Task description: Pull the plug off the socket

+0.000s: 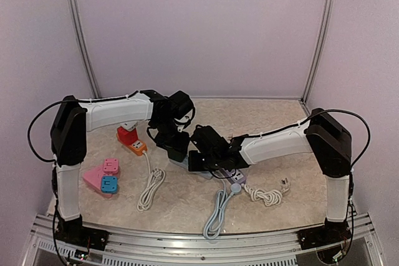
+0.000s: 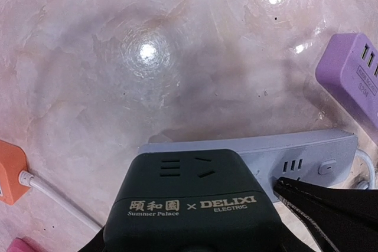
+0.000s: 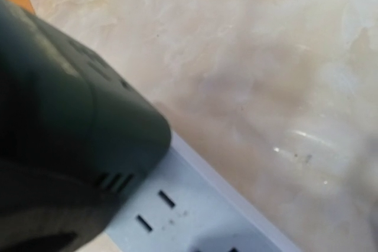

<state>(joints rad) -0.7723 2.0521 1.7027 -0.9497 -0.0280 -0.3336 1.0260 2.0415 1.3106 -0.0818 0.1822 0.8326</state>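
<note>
The plug is a dark green cube adapter with gold lettering, seated in the socket, a pale blue-grey power strip. My left gripper is shut on the cube's sides, and in the top view that gripper hides the cube. My right gripper reaches in from the right, and its black fingers are shut and rest on the strip just right of the cube. In the right wrist view the cube fills the left side above the strip, and my own fingers do not show.
A purple power strip lies right of the socket. An orange socket and a pink base with pink and blue cubes sit at the left. White cords, a grey cord and a coiled cord trail toward the front edge.
</note>
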